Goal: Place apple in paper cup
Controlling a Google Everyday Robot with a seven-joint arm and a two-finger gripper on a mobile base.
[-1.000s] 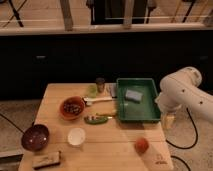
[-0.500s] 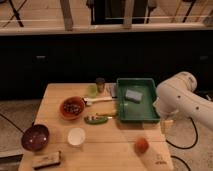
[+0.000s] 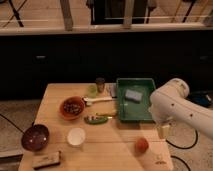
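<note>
A pale wooden table (image 3: 55, 97) fills the lower middle of the frame, in front of a dark cabinet wall. The apple (image 3: 141, 145), small, round and red-orange, lies on the bare wood near the table's lower right corner, touching nothing. The paper cup (image 3: 76, 136), white and upright with its mouth facing up, stands well to the left of the apple in the lower middle of the table, and nothing can be seen inside it. The robot's bulky white arm (image 3: 175, 102) reaches in from the right edge of the frame, over the right end of the table. The gripper (image 3: 163, 131) hangs below it as a small pale piece, just above and to the right of the apple and apart from it; its fingers are spread and hold nothing. A dark maroon bowl (image 3: 35, 137) sits left of the cup at the table's left edge, and a brown block (image 3: 46, 159) lies below it at the lower left. An orange bowl (image 3: 73, 107) with dark contents stands above the cup. A green tray (image 3: 131, 116) in the upper right of the table holds a grey-blue sponge (image 3: 133, 94). Between the bowl and the tray lie a long green item (image 3: 96, 119) and a white utensil (image 3: 97, 100), with a dark can (image 3: 100, 84) behind them.
</note>
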